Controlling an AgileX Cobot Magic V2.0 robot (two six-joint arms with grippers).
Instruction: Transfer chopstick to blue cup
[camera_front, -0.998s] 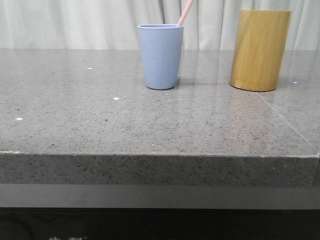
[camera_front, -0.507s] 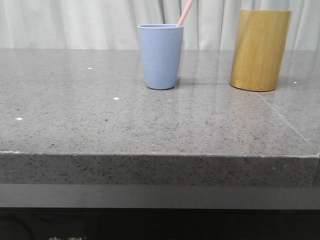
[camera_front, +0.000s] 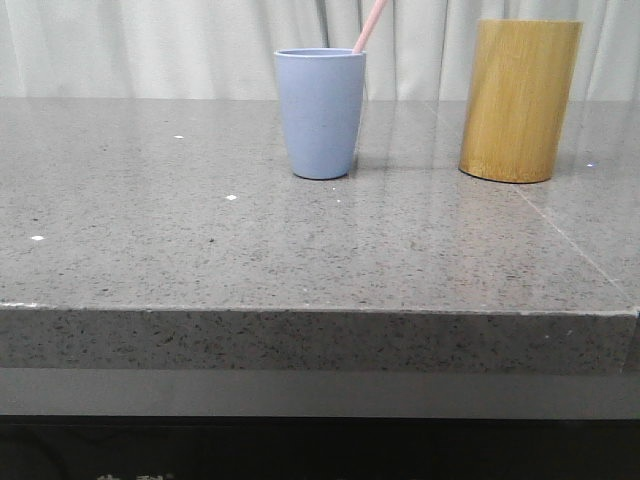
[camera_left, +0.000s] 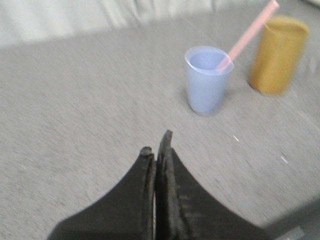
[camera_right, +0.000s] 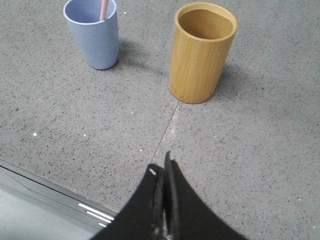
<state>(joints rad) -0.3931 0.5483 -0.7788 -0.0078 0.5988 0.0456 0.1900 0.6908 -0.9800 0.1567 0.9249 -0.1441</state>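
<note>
Grey stone table (camera_front: 200, 250), pink chopstick (camera_front: 371, 25) (leaning) in blue cup (camera_front: 321, 112), both fingers closed, empty.

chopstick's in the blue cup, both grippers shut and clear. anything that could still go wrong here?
Two, both minor:
1. The chopstick leans against one side of the blue cup rim and sticks far out; that off-centre weight might tip the narrow-based cup if nudged.
2. The bamboo holder stands near the cup; an arm sweeping between them could clip the stick.

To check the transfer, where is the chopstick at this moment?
In the front view the chopstick stands tilted inside the blue cup, near the table's middle, with the bamboo holder apart on the cup's right.
</note>
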